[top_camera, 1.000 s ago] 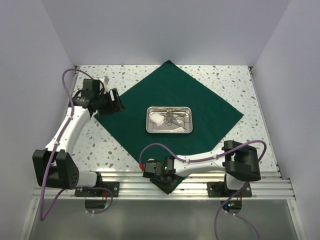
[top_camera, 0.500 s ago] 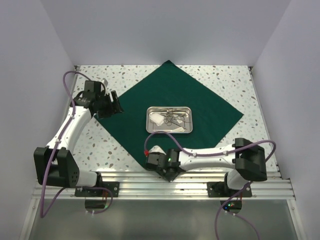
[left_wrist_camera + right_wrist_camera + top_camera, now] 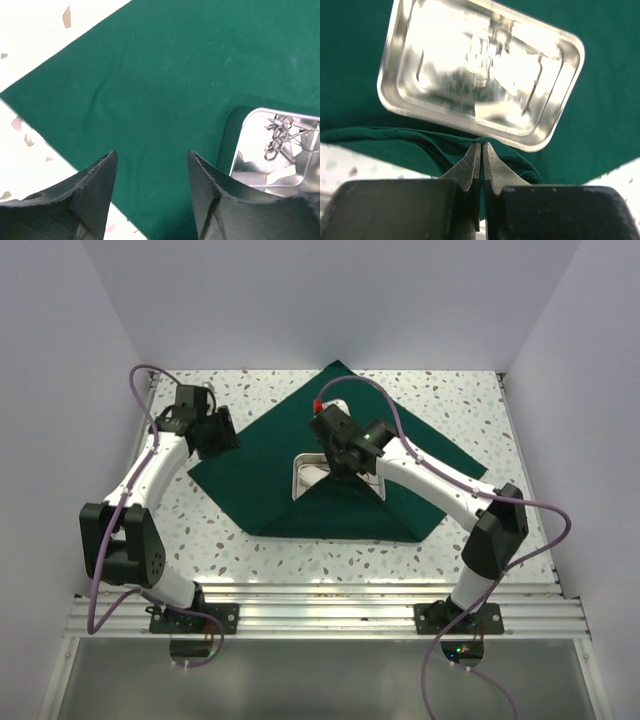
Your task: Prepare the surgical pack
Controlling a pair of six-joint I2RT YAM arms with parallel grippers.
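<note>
The dark green drape (image 3: 430, 465) lies as a diamond on the speckled table, its near corner folded up over the metal tray (image 3: 300, 478), which it partly hides. My right gripper (image 3: 338, 468) is above the tray, shut on a bunched fold of the drape (image 3: 420, 145) just at the tray's rim (image 3: 387, 80). My left gripper (image 3: 224, 436) hovers open over the drape's left corner, with only cloth (image 3: 165, 75) below its jaws (image 3: 152, 165). In the left wrist view the tray (image 3: 235, 145) holds steel scissor-like instruments (image 3: 280, 135).
Bare speckled tabletop (image 3: 200, 530) surrounds the drape on the left, front and right. White walls close in the back and both sides. The aluminium rail (image 3: 320, 605) with the arm bases runs along the near edge.
My right arm swung from the near table edge up over the tray, dragging the drape's near corner with it into a fold. My left gripper shifted slightly toward the back and narrowed a little.
</note>
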